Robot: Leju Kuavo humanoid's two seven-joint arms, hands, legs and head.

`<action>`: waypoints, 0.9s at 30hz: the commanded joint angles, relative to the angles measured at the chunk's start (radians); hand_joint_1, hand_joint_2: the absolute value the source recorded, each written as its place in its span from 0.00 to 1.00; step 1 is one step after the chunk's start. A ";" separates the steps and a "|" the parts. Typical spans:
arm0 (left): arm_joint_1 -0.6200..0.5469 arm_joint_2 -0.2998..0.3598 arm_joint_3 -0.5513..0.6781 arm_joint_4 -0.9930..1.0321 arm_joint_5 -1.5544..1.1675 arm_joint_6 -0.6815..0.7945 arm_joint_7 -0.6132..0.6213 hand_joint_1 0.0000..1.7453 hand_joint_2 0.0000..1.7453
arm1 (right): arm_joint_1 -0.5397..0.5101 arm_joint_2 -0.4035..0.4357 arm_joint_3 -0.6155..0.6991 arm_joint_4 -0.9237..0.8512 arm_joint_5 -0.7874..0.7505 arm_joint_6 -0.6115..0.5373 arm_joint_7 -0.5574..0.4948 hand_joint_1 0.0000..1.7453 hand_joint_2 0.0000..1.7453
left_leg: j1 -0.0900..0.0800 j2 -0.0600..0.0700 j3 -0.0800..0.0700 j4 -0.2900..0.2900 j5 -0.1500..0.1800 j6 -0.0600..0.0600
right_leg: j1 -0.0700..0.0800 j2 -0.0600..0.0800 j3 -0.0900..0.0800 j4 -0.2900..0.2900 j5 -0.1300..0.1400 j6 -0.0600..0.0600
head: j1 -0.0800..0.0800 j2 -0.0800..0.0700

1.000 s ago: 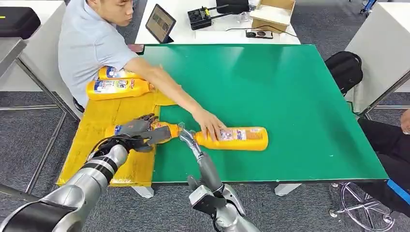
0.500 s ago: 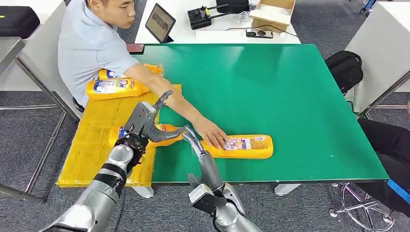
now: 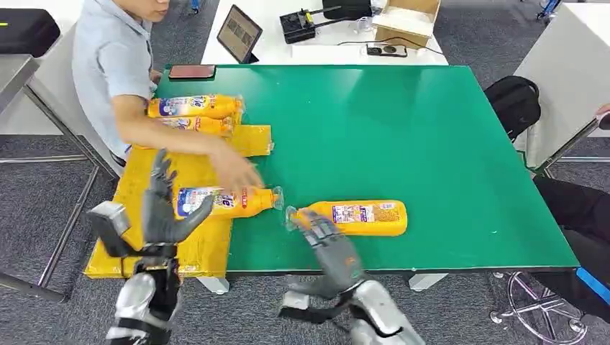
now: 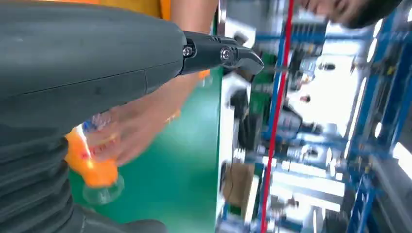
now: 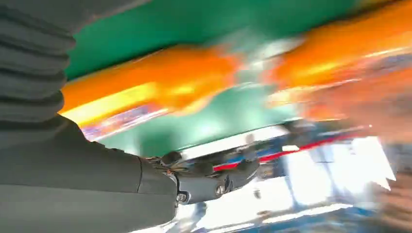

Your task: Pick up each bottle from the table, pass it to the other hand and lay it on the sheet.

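Bottle [image 3: 223, 201] released, left robot hand [image 3: 164, 208] withdrawn

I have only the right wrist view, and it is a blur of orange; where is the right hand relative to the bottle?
Observer: The right hand reaches to the cap end of the bottle lying on the green table; whether it grips, I cannot tell.
Operator: Is the left hand holding anything?
Observer: No, the left hand is raised, fingers spread, holding nothing.
Operator: Any other bottle nearby?
Observer: A second bottle lies across the yellow sheet's edge, a person's hand close by.
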 commanded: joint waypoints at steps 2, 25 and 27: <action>0.131 -0.003 0.014 -0.186 -0.097 0.113 -0.005 0.00 1.00 | 0.083 -0.069 -0.265 -0.079 0.115 0.057 0.063 0.00 1.00 | 0.000 -0.002 0.005 -0.001 -0.002 0.002 | 0.001 -0.003 0.006 -0.001 -0.002 -0.003 | 0.000 0.000; 0.097 0.014 -0.021 -0.125 -0.075 0.129 -0.003 0.00 1.00 | -0.103 -0.057 -0.296 0.170 0.121 0.039 0.081 0.00 1.00 | 0.000 0.002 0.007 -0.002 -0.001 0.001 | 0.001 0.000 0.006 -0.001 0.000 -0.003 | 0.000 0.000; 0.092 0.015 -0.024 -0.117 -0.073 0.127 -0.001 0.00 1.00 | -0.121 -0.054 -0.294 0.196 0.113 0.045 0.081 0.00 1.00 | 0.001 0.002 0.007 -0.002 -0.001 0.001 | 0.001 0.000 0.006 -0.002 0.000 -0.003 | 0.000 0.000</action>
